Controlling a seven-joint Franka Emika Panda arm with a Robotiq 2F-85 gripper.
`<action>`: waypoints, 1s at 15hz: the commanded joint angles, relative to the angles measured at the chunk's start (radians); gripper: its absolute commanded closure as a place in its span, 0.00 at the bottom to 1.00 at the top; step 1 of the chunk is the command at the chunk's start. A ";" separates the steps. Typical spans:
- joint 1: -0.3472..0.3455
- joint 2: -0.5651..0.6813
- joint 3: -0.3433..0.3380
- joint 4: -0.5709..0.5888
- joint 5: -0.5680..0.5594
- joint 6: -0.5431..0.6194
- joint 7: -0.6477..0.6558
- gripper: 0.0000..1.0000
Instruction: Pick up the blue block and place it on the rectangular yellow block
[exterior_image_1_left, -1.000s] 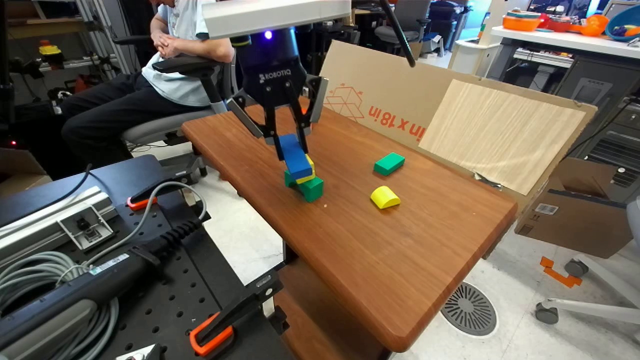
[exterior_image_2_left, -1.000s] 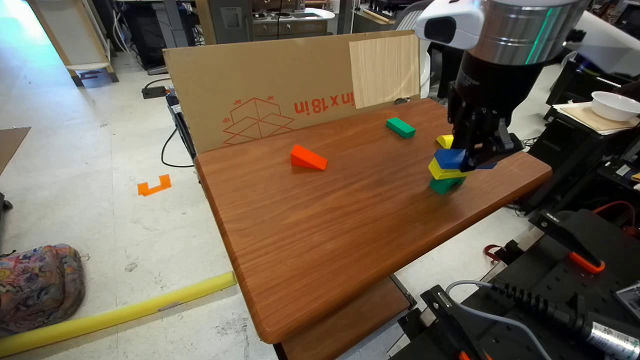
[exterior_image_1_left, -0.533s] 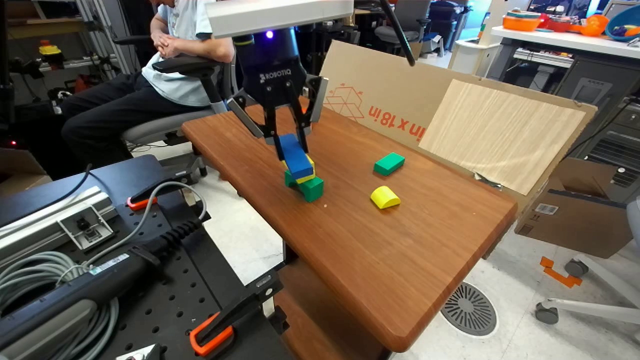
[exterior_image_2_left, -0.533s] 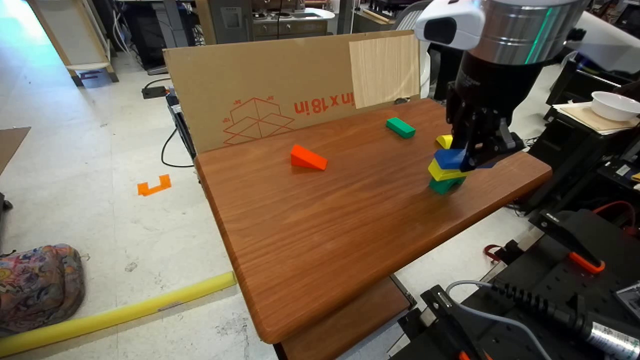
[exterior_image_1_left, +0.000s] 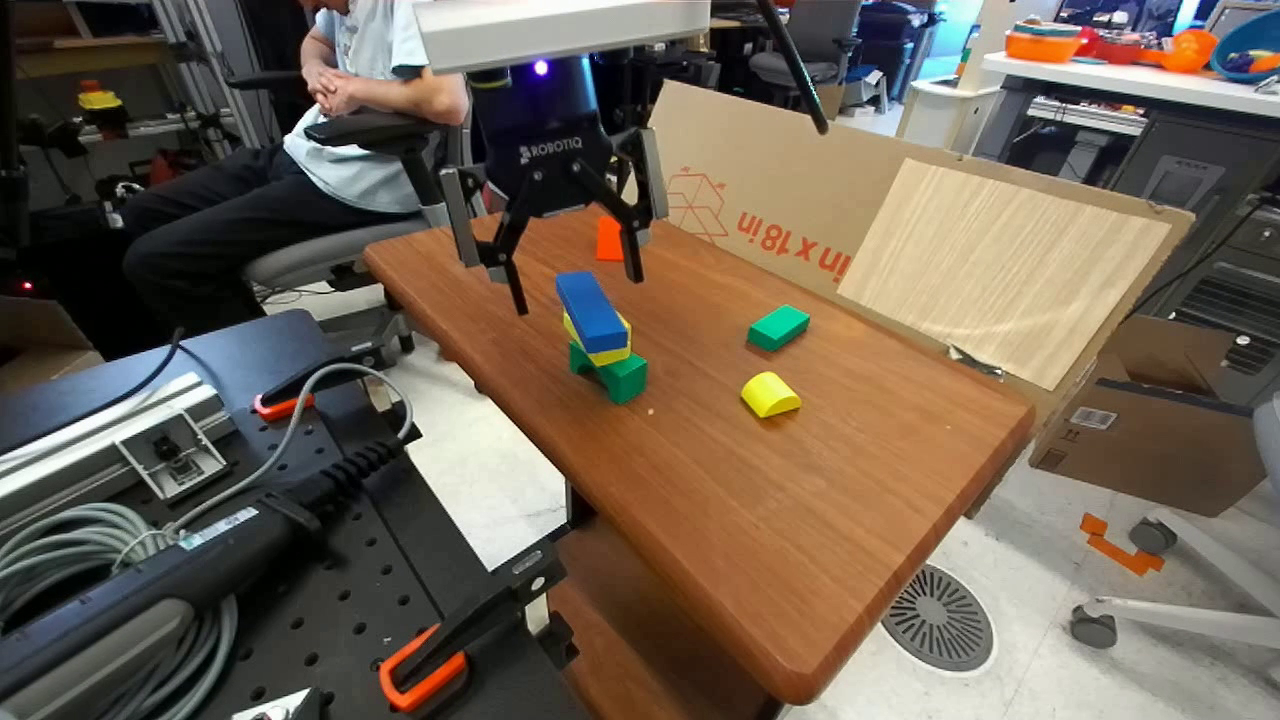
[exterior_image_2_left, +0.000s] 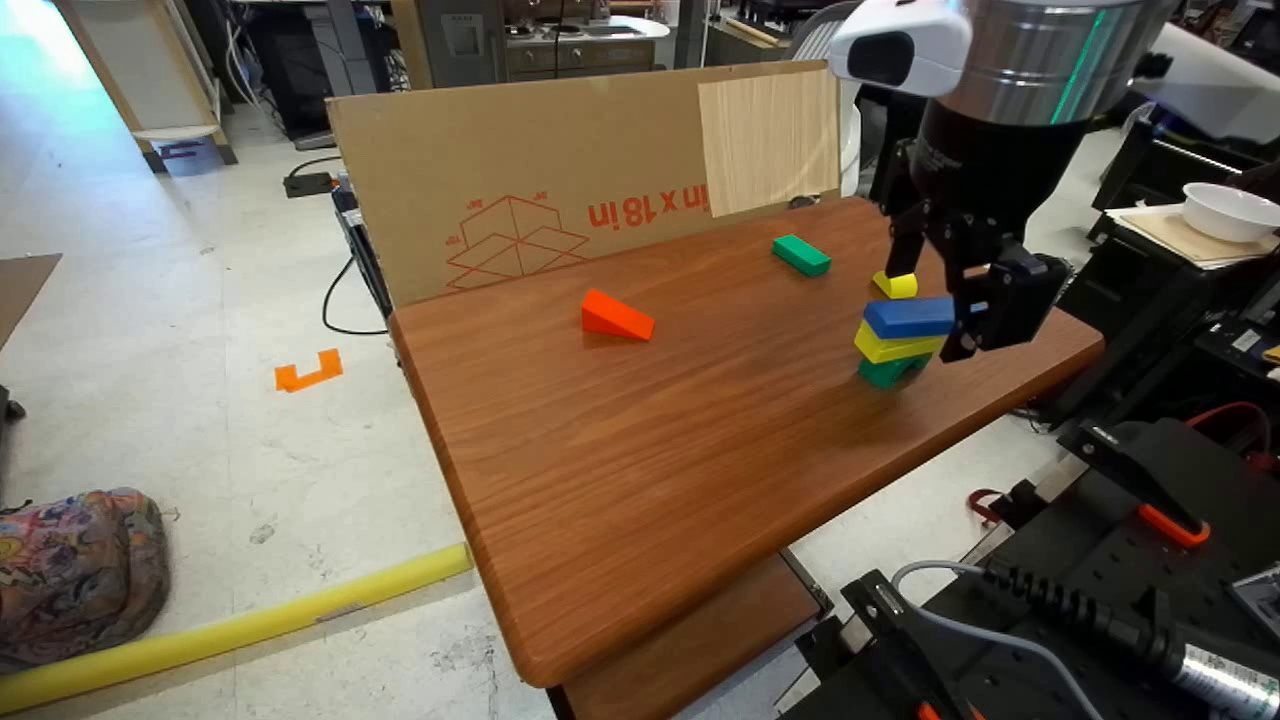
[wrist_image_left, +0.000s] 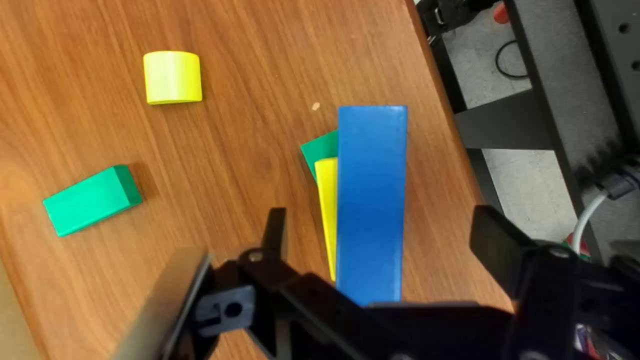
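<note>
Have the flat, elongated bright-blue block (exterior_image_1_left: 592, 312) lying slightly askew atop the oblong bright-yellow block (exterior_image_2_left: 893, 347), over an arched green block (exterior_image_1_left: 625, 379) on the brown wooden table (exterior_image_1_left: 720, 490) – with the black Robotiq gripper (exterior_image_1_left: 580, 296) above, spread wide and clear of it – and a half-round yellow block (exterior_image_1_left: 770, 396) nearby

In the wrist view the gripper (wrist_image_left: 380, 218) hides the lower end of the blue block (wrist_image_left: 371, 200), which covers most of the rectangular yellow block (wrist_image_left: 328, 200) and green block (wrist_image_left: 320, 149) beneath. In an exterior view a finger (exterior_image_2_left: 962, 335) hides part of the blue block, and the left edge cuts the bag (exterior_image_2_left: 90, 575). A box label (exterior_image_1_left: 1093, 418) is too small to read.
</note>
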 joint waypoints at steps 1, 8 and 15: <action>-0.015 -0.059 0.014 -0.023 0.138 -0.035 -0.069 0.00; -0.025 -0.141 -0.029 0.055 0.305 -0.208 0.092 0.00; -0.051 -0.089 -0.075 0.235 0.334 -0.419 0.343 0.00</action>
